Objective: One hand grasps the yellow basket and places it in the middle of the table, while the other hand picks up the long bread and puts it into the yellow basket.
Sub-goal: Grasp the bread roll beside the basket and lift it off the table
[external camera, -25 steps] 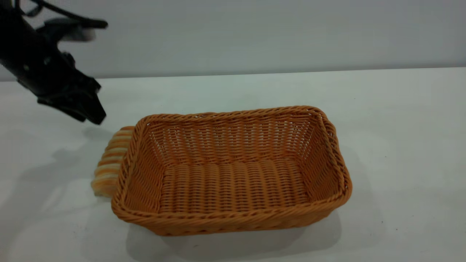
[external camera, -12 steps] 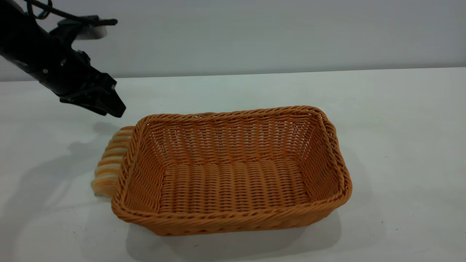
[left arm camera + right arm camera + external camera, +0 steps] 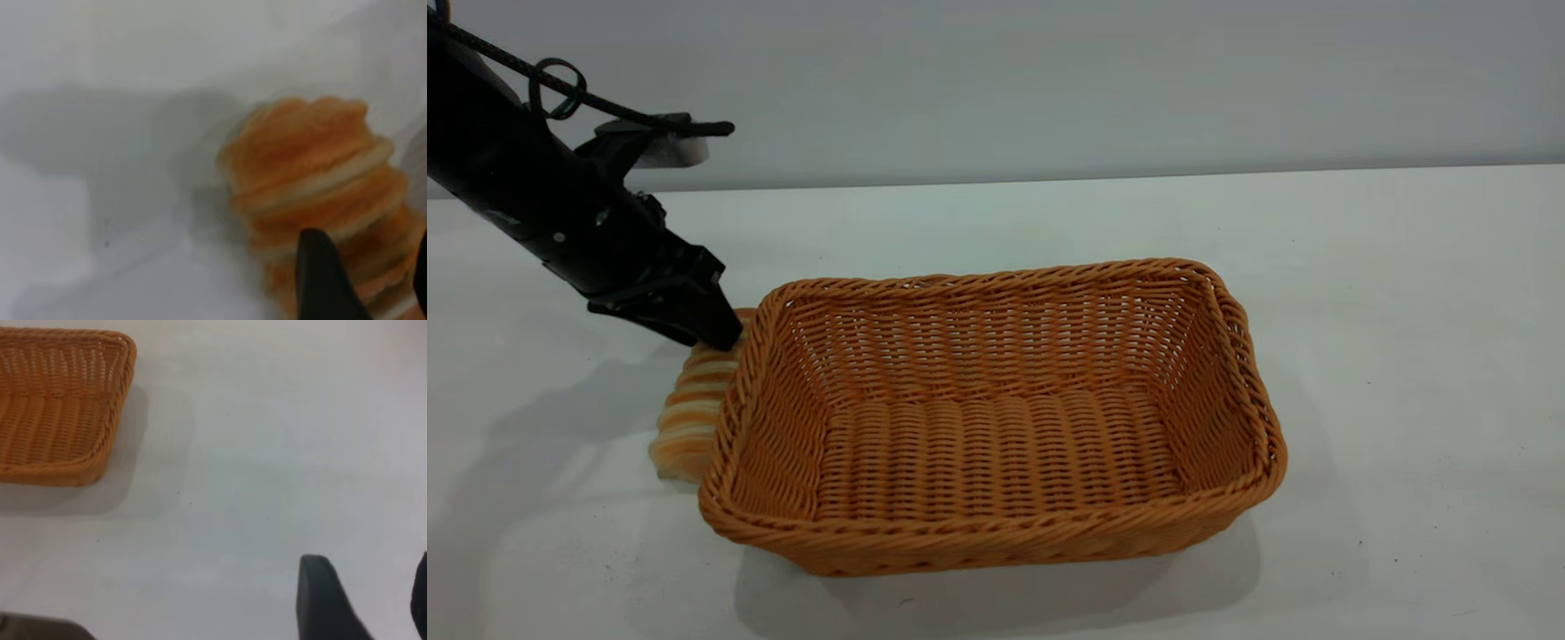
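The yellow basket [image 3: 996, 536] stands upright and empty on the white table [image 3: 1405, 267], near its middle. The long bread [image 3: 689, 411], cream with orange ridges, lies on the table against the outside of the basket's left end, partly hidden by the rim. My left gripper [image 3: 716, 336] reaches down at a slant onto the bread's far end. In the left wrist view the left gripper [image 3: 370, 270] is open, and the bread [image 3: 307, 167] shows between its dark fingers [image 3: 323, 280]. My right gripper [image 3: 367, 590] hangs open over bare table, well away from the basket [image 3: 60, 400], and is out of the exterior view.
A plain grey wall runs behind the table's far edge. White tabletop with a few dark specks [image 3: 189, 503] stretches to the right of and in front of the basket.
The left arm has swung right and down, from above the table's left side to the bread's far end. Basket and bread have stayed put.
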